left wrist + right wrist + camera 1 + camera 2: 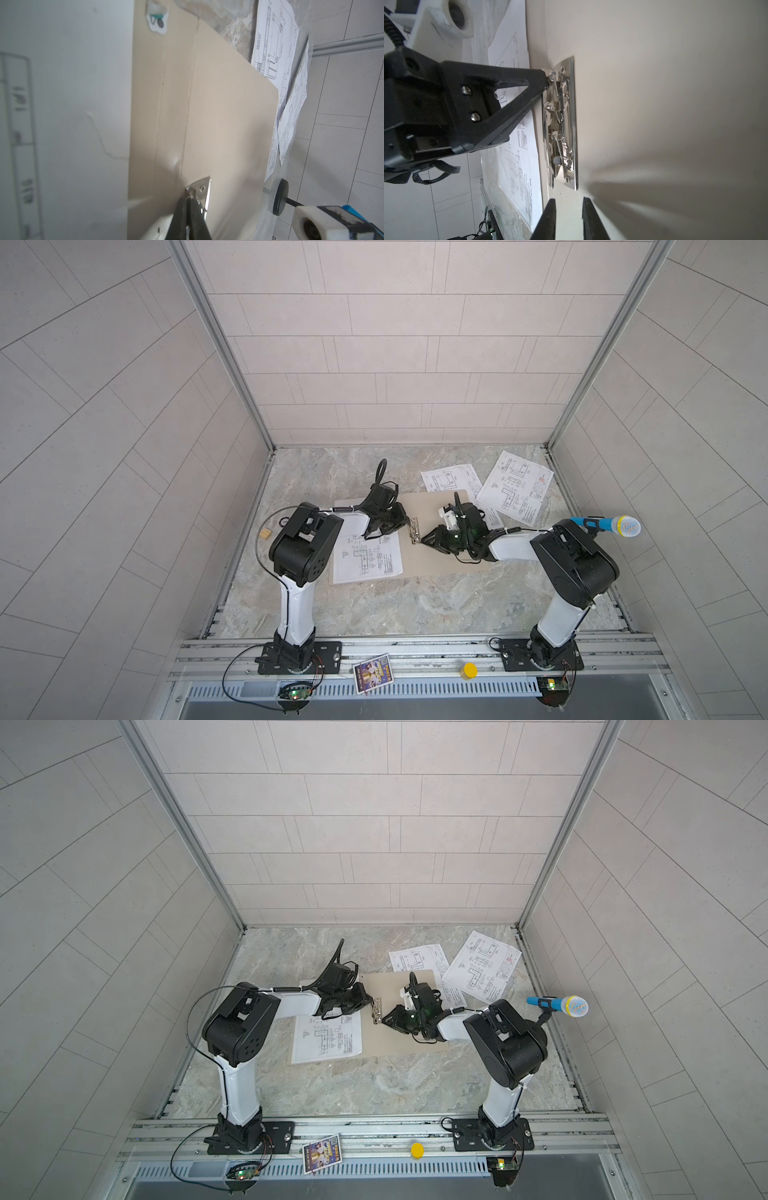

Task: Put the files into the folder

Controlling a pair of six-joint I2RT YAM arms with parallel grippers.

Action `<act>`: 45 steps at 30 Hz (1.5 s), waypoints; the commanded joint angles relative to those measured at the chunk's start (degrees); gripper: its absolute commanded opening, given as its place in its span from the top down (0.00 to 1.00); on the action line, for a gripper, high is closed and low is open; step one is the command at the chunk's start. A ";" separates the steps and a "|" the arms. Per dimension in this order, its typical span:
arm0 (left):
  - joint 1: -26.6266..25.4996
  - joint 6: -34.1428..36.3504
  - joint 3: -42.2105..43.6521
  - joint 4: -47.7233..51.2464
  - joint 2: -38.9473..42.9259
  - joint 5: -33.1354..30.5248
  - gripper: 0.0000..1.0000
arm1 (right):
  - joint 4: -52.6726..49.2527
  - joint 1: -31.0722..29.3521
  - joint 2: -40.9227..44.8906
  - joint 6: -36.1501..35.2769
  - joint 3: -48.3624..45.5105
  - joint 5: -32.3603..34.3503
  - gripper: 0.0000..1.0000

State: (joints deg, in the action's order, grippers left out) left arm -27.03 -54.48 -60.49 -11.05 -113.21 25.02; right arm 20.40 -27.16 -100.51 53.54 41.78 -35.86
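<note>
The left gripper (406, 523), jaws pressed together, touched the folder's (432, 566) ring clip (414, 531) from nine o'clock. The right gripper (568, 200), jaws slightly spread and empty, sat at its three o'clock.

Your work surface is a grey-veined marble tabletop (374, 614). Directly on it, near the middle, you have the tan folder (415, 562) lying open and flat. Behind it to the right lie two printed pages: the right-hand sheet (515, 485) overlaps the middle sheet (446, 479), which reaches the folder's far corner. By the left edge sits a small wooden block (264, 534). By the right edge a blue microphone (606, 524) stands on its stand.
</note>
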 commanded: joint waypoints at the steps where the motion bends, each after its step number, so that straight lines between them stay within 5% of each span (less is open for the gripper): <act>1: 0.48 -1.49 2.33 -0.11 1.67 -2.87 0.93 | 3.07 -0.78 -1.34 2.62 1.23 -1.05 0.77; 45: 1.45 -0.80 3.88 -1.52 2.30 -2.05 0.93 | -0.04 -3.18 -5.92 3.24 6.82 -1.90 0.88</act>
State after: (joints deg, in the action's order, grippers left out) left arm -26.13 -56.10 -57.82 -13.87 -112.05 24.16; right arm 20.49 -30.00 -106.34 56.03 47.40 -38.52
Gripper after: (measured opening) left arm 0.073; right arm 0.119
